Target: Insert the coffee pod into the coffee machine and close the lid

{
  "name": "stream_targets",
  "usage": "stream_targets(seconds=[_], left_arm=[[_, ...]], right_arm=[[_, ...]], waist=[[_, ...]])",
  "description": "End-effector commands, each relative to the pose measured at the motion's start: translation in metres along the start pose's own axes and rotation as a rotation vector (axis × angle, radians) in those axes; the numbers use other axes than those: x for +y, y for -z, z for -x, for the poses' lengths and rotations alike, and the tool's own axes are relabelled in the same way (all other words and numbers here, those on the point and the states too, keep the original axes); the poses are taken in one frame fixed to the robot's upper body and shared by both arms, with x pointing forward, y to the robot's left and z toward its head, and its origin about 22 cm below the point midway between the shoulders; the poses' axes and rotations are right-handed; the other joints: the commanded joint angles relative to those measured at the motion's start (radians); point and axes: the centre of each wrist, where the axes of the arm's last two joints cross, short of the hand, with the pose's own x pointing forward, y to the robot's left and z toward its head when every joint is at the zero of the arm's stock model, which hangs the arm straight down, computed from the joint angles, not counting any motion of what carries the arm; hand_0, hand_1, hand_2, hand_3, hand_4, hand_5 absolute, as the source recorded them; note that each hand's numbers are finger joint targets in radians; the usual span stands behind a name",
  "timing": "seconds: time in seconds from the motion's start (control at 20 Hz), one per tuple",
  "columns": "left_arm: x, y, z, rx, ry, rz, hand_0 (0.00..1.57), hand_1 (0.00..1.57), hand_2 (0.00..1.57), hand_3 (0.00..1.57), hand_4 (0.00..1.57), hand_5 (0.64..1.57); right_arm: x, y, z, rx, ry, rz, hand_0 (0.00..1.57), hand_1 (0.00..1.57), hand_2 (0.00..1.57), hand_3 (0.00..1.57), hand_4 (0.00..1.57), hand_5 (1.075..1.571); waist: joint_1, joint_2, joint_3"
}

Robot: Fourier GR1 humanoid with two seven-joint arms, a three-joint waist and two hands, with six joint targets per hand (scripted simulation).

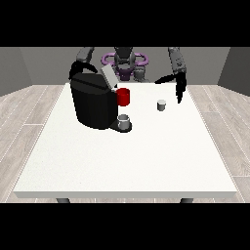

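The coffee pod (pixel 161 105) stands upright on the white worktop (pixel 122 166), well apart from the coffee machine (pixel 93 102), whose lid (pixel 108 77) is tilted up and open. The robot hand at the view's right (pixel 178 92) hangs just beside and above the pod, fingers pointing down and seemingly relaxed, with the thumb stretched out to the side; it holds nothing and does not appear to touch the pod. The likely risk is a descent slightly off line: the fingers could clip the small pod and tip or push it away (it looks light and easy to knock). The machine's red pod holder and a grey cup (pixel 124 120) crowd the machine's front, so a carried pod could catch on them. The robot hand at the view's left is hidden behind the machine.
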Motion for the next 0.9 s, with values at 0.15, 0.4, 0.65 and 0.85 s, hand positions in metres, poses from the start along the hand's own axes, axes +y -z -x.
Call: stream_targets(seconds=[0.15, 0.4, 0.65, 0.85], left_arm=[[-0.021, 0.005, 0.023, 0.112, 0.099, 0.051, 0.0, 0.0, 0.0, 0.0, 0.0, 1.571], [-0.029, 0.015, 0.025, 0.094, 0.182, 0.056, 0.0, 0.0, 0.37, 0.0, 0.0, 1.571], [-0.017, 0.028, 0.022, 0.116, 0.196, 0.037, 0.65, 0.65, 0.72, 0.35, 0.0, 1.571], [-0.031, 0.025, 0.03, 0.113, 0.288, 0.065, 0.62, 0.62, 0.74, 0.48, 0.0, 1.571]], right_arm=[[0.008, 0.004, 0.005, 0.06, -0.026, 0.006, 0.0, 0.0, 0.0, 0.0, 0.41, 1.571], [-0.001, 0.016, -0.007, 0.083, -0.053, 0.006, 0.0, 0.0, 0.0, 0.0, 0.42, 1.571], [0.009, 0.025, -0.004, 0.054, -0.072, 0.021, 0.0, 0.0, 0.0, 0.0, 0.43, 1.571], [0.017, 0.028, -0.003, 0.053, -0.04, 0.013, 0.0, 0.0, 0.0, 0.0, 0.43, 1.571]], waist=[[0.003, -0.006, 0.0003], [-0.012, -0.024, 0.0001], [-0.001, 0.019, 0.0001], [0.004, 0.031, 0.0002]])
